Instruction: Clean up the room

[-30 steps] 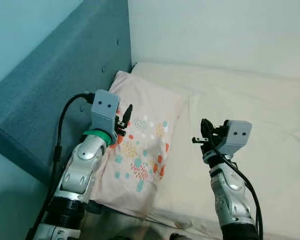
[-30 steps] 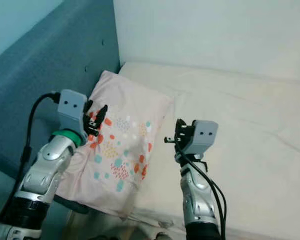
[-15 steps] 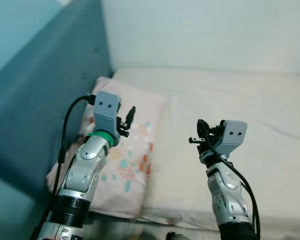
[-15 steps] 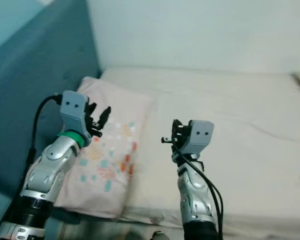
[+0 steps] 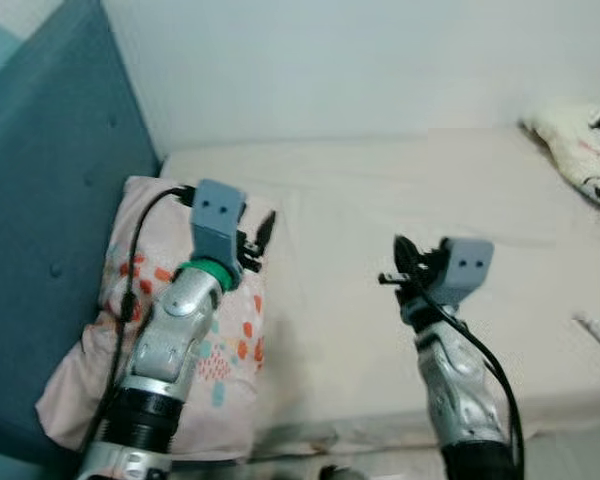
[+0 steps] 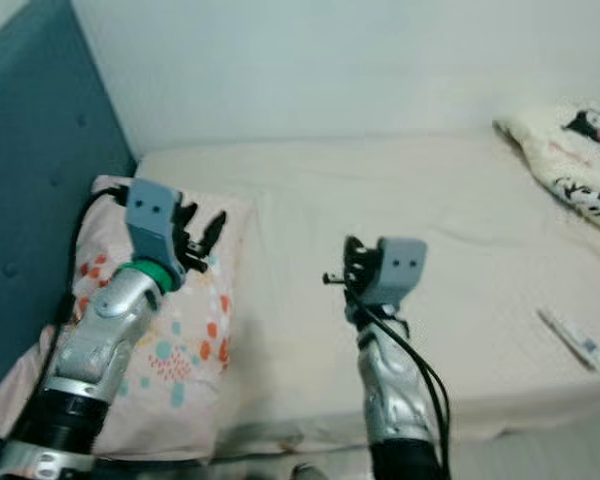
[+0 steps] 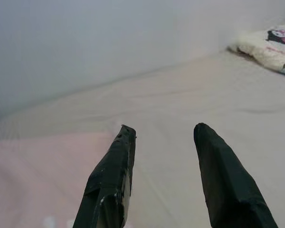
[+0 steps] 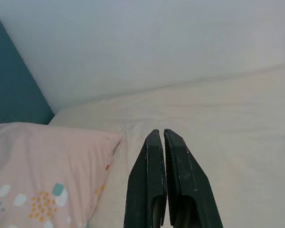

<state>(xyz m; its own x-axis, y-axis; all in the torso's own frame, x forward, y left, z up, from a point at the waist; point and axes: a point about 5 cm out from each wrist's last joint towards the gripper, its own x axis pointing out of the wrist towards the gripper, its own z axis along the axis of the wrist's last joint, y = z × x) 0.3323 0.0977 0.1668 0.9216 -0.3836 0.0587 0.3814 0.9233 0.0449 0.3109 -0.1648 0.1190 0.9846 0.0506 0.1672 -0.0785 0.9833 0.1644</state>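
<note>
Cream sheeting covers the bed [image 6: 460,230], which runs from a teal padded headboard [image 5: 50,190] on the robot's left to the far right, with a pale wall [image 6: 330,60] behind it. A pink pillow [image 6: 195,340] dotted with teal, orange and red spots lies at the headboard end, its long side against the padding.

The left gripper [image 5: 257,240] is raised over the inner edge of the pillow, its two black fingers [image 7: 111,180] spread apart with nothing between them; the left wrist view looks past them across the pillow and along the sheet. The right gripper [image 6: 346,268] is held up over the middle of the bed, well apart from the pillow, its fingers [image 8: 149,180] pressed together and holding nothing. A black cable loops from each wrist down along the arm.

At the far right end of the bed lies a white plush blanket [image 6: 570,150] printed with black-and-pink cartoon faces, bunched against the wall. Nearer the front edge of the bed on the right, a small white tube-like item [image 6: 572,340] lies flat on the sheet, too small to identify. Nothing stands between either gripper and the open stretch of sheet in the middle.
</note>
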